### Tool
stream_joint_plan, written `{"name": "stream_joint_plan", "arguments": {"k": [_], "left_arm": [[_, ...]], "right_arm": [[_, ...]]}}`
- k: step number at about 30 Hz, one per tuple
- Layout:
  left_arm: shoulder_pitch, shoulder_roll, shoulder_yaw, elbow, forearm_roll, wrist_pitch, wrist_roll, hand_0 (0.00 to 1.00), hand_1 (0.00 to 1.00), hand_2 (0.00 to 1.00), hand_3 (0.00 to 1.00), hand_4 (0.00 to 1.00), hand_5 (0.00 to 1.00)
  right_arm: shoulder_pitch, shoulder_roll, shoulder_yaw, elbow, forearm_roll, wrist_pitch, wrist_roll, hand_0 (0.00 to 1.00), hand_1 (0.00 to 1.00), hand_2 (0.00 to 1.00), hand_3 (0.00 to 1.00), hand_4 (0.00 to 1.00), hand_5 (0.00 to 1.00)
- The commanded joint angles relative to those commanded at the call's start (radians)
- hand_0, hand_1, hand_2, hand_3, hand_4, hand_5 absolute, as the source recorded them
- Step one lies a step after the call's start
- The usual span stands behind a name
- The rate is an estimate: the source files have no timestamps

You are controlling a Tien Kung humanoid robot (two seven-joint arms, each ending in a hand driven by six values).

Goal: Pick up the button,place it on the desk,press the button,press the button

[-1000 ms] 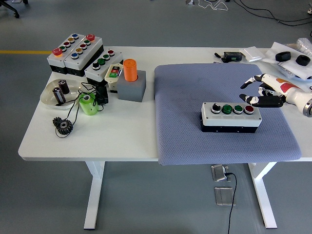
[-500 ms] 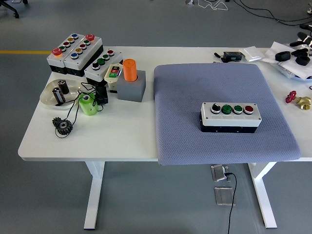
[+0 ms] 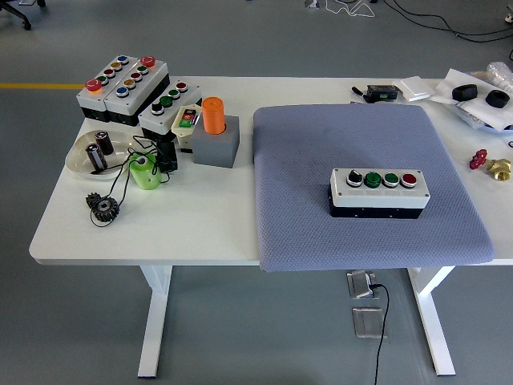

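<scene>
On the white table: label lines run from largest thing to smallest.
Table [image 3: 200, 224]: white top on white legs, near edge along the bottom, grey floor around it.
Mat [image 3: 304, 160]: grey-blue textured pad covering the right half of the table; its near edge overhangs the table's front slightly.
Button box [image 3: 379, 192]: the task's thing, lying flat on the mat, right of the mat's centre and toward its near edge, apart from everything else.
Long axis: runs left to right, nearly parallel to the table's near edge, buttons facing up.
Top row, left to right: a black knob [image 3: 353, 176], a dark green button [image 3: 373, 179], a second green button [image 3: 391, 179], a red button [image 3: 409, 178] at the right end.
Body: pale lid over a black base.
Spare button boxes [image 3: 124, 87]: a cluster at the far left corner, angled diagonally.
Grey block [image 3: 217, 143]: just left of the mat, with an orange cylinder [image 3: 213, 115] standing upright in it.
Dish [image 3: 84, 156]: pale, shallow, at the left, holding small dark cylinders.
Green cup [image 3: 145, 172]: just beside the dish, with black cable looped around it.
Gears [image 3: 103, 207]: small, dark, near the left front.
Right edge: a red and brass valve fitting [image 3: 489, 164] and black pieces on white bags at the far corner.
Hands: neither robot hand appears, so whether the fingers are apart or together cannot be told.
</scene>
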Motion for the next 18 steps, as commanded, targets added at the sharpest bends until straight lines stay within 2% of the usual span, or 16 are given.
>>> {"name": "stream_joint_plan", "arguments": {"k": [5,18], "left_arm": [[0.000,0.000,0.000,0.000,0.000,0.000,0.000,0.650,0.706,0.725,0.511,0.318,0.946],[0.003,0.000,0.003,0.000,0.001,0.001,0.004,0.651,0.706,0.726,0.511,0.319,0.948]], "right_arm": [[-0.002,0.001,0.001,-0.003,0.202,0.006,-0.006,0.862,0.813,0.865,0.837,0.703,0.626],[-0.004,0.003,-0.005,-0.015,0.213,0.016,-0.024,0.896,0.829,0.868,0.846,0.691,0.632]]}}
